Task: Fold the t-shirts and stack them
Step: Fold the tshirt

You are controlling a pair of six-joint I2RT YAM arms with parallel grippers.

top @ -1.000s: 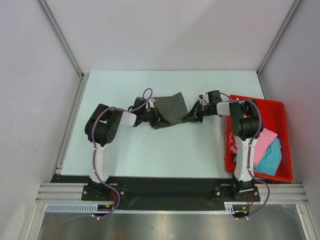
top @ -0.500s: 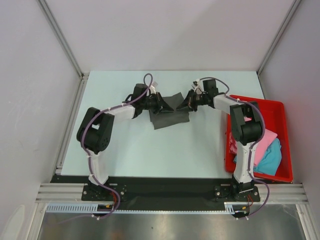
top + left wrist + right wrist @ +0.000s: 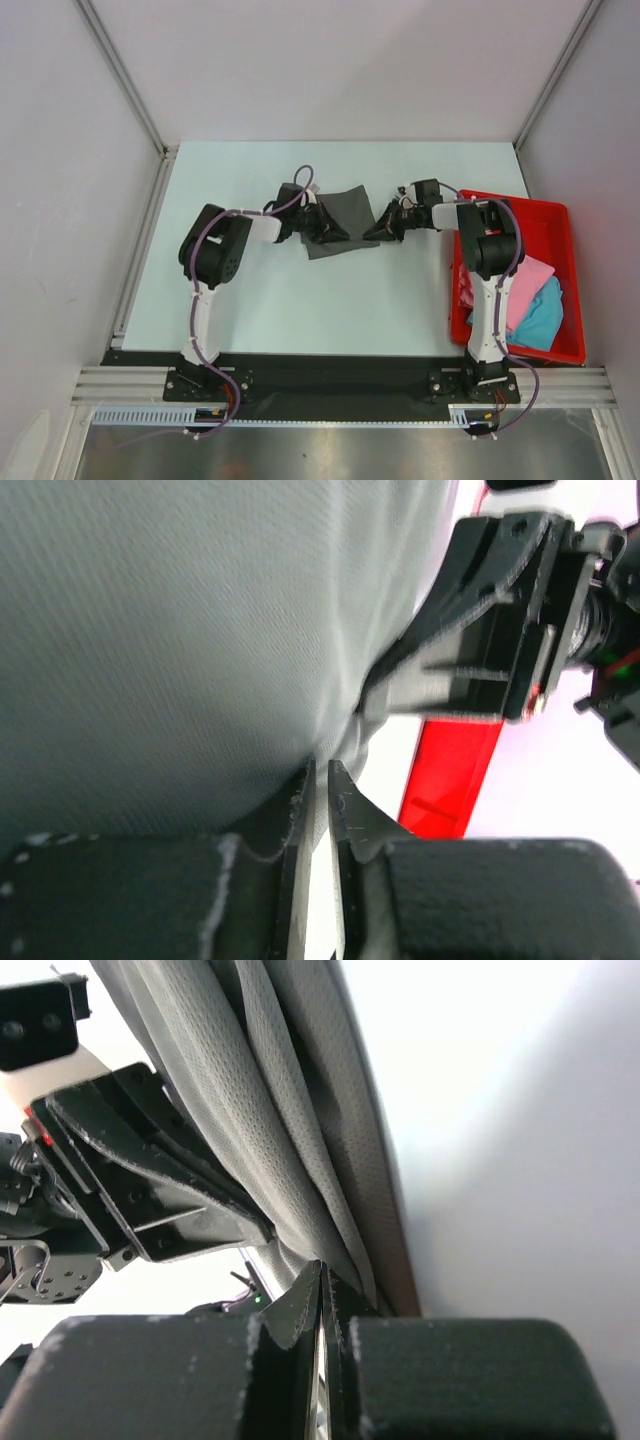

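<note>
Top cam: charcoal tee [image 3: 345, 212] is folded fairly flat twd the far edge of the table [image 3: 250, 300], a bit right of centre. Left gripper [image 3: 325, 235] is on its left side, right gripper [image 3: 381, 232] on its right, both low on the cloth. Lots of bare table on the near side and all the way to the left edge. Right side is tighter: red tray [image 3: 573, 300] runs along the right edge, and my right wrist sits just beside its far-left corner. Pink tee [image 3: 536, 278] and turquoise tee [image 3: 541, 315] are lumped in the tray's near half, pink touching turquoise.

Left wrist cam: grey weave fills most of the frame. My fingers [image 3: 355, 820] are pinched nearly together, only a sliver btwn them, w/ the tee's edge running in at the tips. Right gripper shows across the cloth, close, and a strip of red tray behind it. Top cam can't show that pinch at all.

Right wrist cam: the tee hangs in several folds, which looks like one flat patch from above. Jaws here are a hairline apart and clamped on the fold ends. Left gripper is on the far side of the folds, bare table to the right.
</note>
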